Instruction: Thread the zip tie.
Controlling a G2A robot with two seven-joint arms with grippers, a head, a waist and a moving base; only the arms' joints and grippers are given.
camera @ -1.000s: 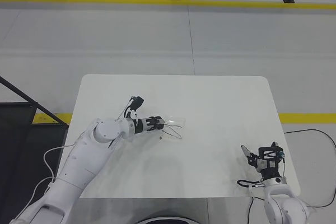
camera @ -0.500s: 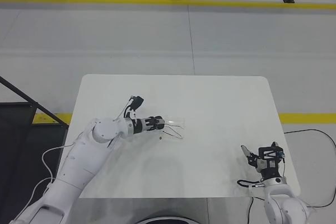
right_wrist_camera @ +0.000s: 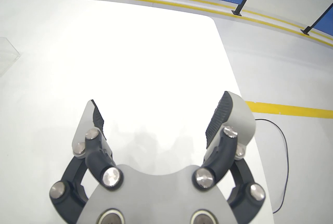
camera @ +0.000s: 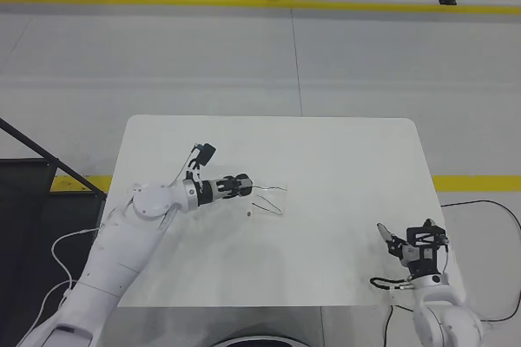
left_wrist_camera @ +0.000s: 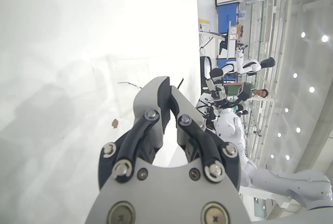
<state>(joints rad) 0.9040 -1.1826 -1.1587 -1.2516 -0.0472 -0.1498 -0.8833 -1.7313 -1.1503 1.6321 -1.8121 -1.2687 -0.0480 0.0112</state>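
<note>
The left gripper (left_wrist_camera: 169,87) pinches shut on what seems the zip tie (camera: 270,187), holding its end out for threading, while the right gripper (right_wrist_camera: 159,109) sits wide open and empty.

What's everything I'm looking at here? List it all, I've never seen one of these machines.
held thin dark zip tie: one, dark, sticking out of the left hand, above the table
loose thin dark zip tie: one, dark, lying on the table beside the held one
small brown speck: one, brown, on the table near the left hand
clear plastic piece: one, see-through, on the table, away from the right hand
white rounded table: one, white, under everything
yellow floor stripes: two, yellow, on the grey floor
left hand: one, grey and black, shut on the held zip tie
right hand: one, grey and black, open, empty, at the table's near right corner
</note>
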